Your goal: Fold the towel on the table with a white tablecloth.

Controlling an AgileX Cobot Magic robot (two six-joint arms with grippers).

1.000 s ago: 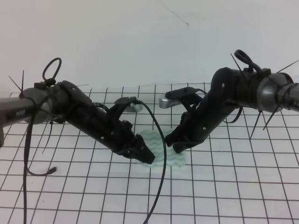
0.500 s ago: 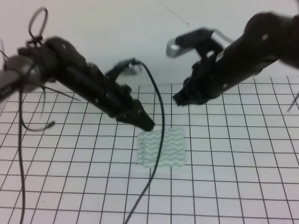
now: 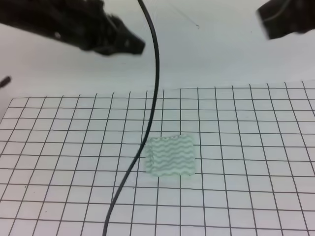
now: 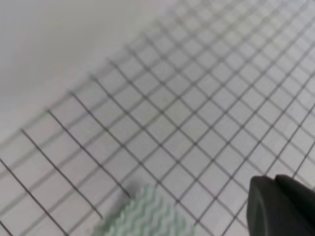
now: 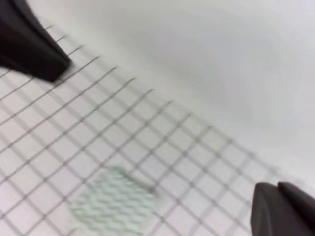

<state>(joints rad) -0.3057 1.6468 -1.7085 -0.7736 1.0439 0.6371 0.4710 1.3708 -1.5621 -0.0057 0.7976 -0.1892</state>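
We have lifted both arms clear since a second ago: the left gripper (image 3: 132,45) hangs high above the surface (image 3: 256,147), the right gripper (image 5: 162,147) closed, holding nothing. Whether the left is open we cannot tell. The towel (image 3: 171,155) lies folded, compact, mid-grid, untouched. We judge the fold essentially done.

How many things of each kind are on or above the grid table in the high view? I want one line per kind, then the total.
Towel, striped pale green: 1
Table with a white tablecloth, black grid: 1
Robot arms, black: 2, the left gripper and the right gripper, both raised above the table
Black cable hanging across the view: 1
Total: 5
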